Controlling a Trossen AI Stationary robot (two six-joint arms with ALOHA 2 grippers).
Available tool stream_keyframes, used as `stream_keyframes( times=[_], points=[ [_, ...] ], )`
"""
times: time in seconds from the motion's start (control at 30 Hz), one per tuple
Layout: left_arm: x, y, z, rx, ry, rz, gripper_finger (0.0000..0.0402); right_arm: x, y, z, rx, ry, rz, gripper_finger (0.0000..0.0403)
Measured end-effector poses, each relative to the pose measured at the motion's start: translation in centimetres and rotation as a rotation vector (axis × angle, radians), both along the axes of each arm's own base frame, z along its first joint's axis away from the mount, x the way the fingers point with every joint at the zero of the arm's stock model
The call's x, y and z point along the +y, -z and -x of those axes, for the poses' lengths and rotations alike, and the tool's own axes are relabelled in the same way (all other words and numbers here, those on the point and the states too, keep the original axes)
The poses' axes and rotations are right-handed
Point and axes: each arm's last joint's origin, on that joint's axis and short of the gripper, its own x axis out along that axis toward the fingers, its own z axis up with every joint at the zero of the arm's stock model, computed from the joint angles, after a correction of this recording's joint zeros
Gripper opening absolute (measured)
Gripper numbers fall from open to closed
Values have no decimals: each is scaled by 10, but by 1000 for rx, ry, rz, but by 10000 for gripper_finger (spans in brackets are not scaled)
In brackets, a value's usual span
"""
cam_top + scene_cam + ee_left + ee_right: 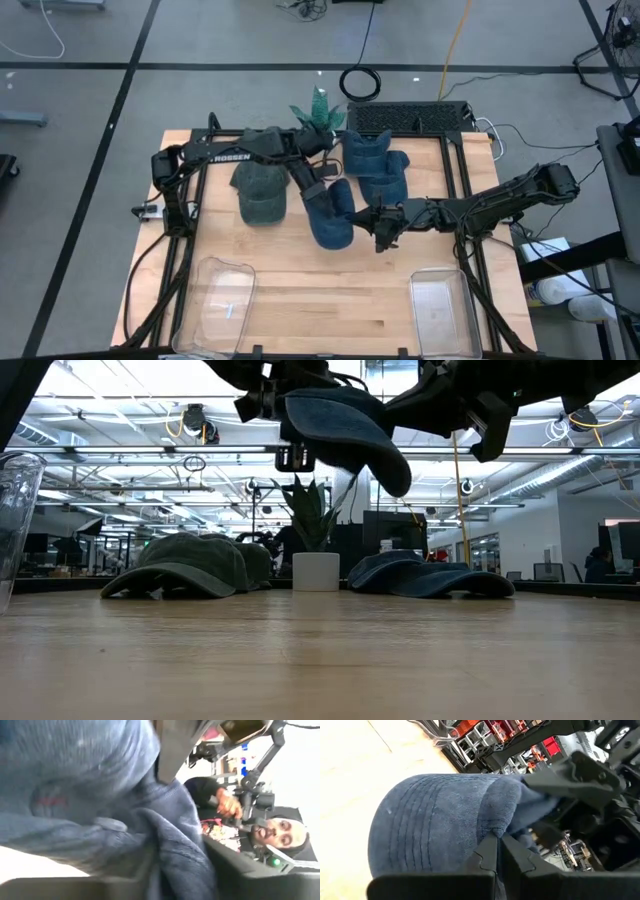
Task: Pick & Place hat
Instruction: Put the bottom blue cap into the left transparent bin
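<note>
A dark blue hat [328, 212] hangs in the air above the wooden worktop [330, 290], held between both arms just in front of the small potted plant [320, 108] that stands at the worktop's far edge. In the high view its long axis runs roughly from the plant toward the near edge, the rounded brim end pointing to the near edge; in the low view the brim [385, 460] droops downward, clear of the wood.

The left tool [322, 190] grips the hat at the end nearer the plant, its fingers still closing on the fabric; its wrist view is filled with folded blue cloth and a top button [111, 824]. The right tool [381, 226] is pinched shut on the hat's edge on the side away from the left arm, its dark fingers [487, 855] meeting on a fold of denim.

Still lying on the worktop near the plant are an olive-green hat [260, 190], to the plant's left-arm side, and a pile of blue hats [375, 165] on the other. Two clear plastic bins [222, 300] [440, 308] sit at the near edge, well apart from the plant.
</note>
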Motion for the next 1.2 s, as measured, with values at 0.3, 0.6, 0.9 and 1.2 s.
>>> stream_keyframes(
  times=[0.3, 0.6, 0.9, 1.2],
  points=[
    [16, -34, 3, -237, -49, -65, 19, 0, -4, 0, -28, 18, -59, 0],
    [0, -85, 42, -402, -62, -282, 8, -1, -18, 3, -175, 55, -455, 17],
    [-51, -127, 112, -344, -19, -464, 8, 1, -32, 15, -180, -53, -633, 100],
    [-132, -117, 161, -151, 300, -795, 8, 0, -31, 16, -158, -45, -613, 149]
  ],
)
